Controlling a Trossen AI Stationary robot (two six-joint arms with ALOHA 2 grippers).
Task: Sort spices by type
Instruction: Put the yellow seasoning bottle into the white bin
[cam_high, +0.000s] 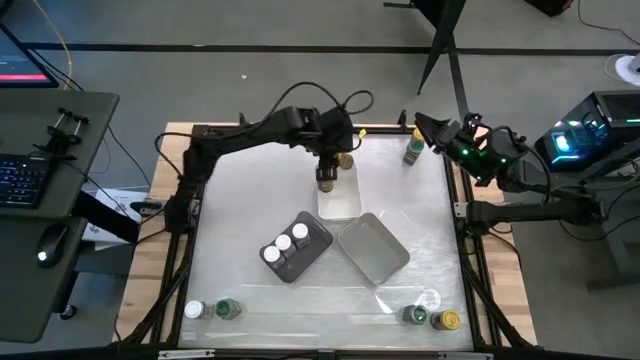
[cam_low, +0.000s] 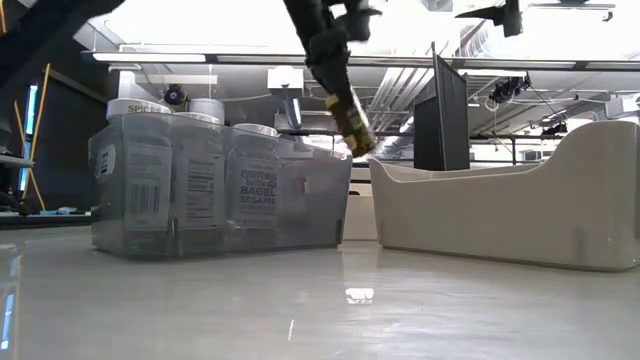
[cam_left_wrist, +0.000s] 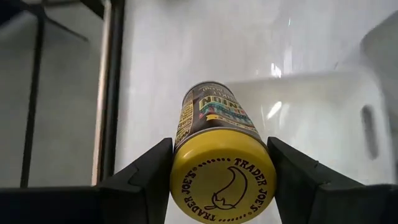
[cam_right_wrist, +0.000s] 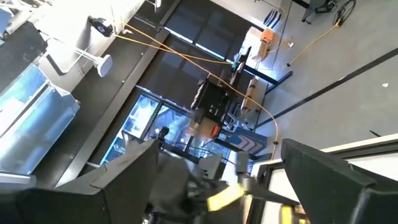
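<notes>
My left gripper (cam_high: 325, 178) is shut on a spice jar with a yellow lid and a dark label (cam_left_wrist: 214, 118). It holds the jar in the air over the far end of a white tray (cam_high: 340, 200). The low view shows this jar (cam_low: 350, 120) tilted high above the table. A grey tray (cam_high: 312, 258) holds three white-lidded jars (cam_high: 285, 244), which stand on their bases. My right gripper (cam_high: 427, 128) waits open at the far right corner, with nothing between its fingers (cam_right_wrist: 118, 180). My left gripper pinches the jar at its lid end (cam_left_wrist: 181, 163) between the two fingers (cam_left_wrist: 149, 171), one on either side of the yellow lid. The fingers slant down from above. The jar hangs clear of the table, tilted, with its base pointing down and away from the gripper.
An empty light tray (cam_high: 375, 250) lies askew right of the grey one. Loose jars stand at the near left (cam_high: 195, 310) (cam_high: 228, 309), at the near right (cam_high: 415, 315) (cam_high: 448, 320) and at the far right (cam_high: 412, 152). Black frame rails (cam_high: 470, 250) border the table.
</notes>
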